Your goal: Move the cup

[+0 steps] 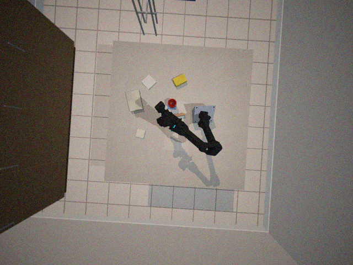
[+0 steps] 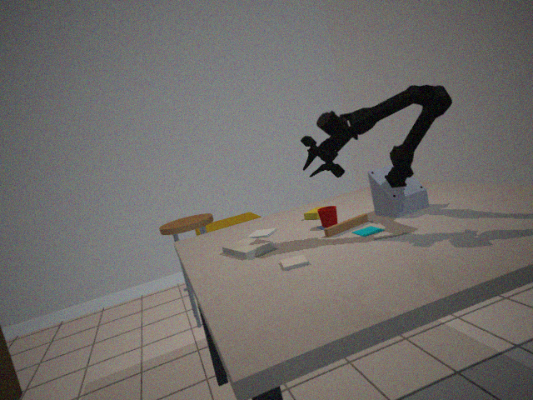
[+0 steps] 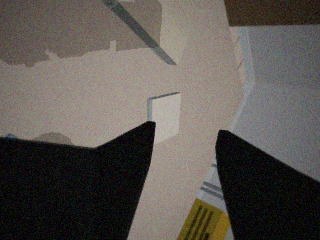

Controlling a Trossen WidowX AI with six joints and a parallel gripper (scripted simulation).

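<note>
Pincer (image 2: pixel 315 165) hangs above the cup (image 2: pixel 327 215) mid-table, half-parted, gripping nothing; a careless descent (marbles inside) could topple it.

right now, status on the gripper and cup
Gripper partly open, empty, high above table. Red cup upright on its pad, untouched. Wooden bar lies beside cup.

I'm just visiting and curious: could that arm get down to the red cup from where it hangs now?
Probably yes. The end effector hangs in the air above the red cup, holding nothing, fingers apart. Nothing stands between them; the wooden bar lies beside the cup, on the near side.
</note>
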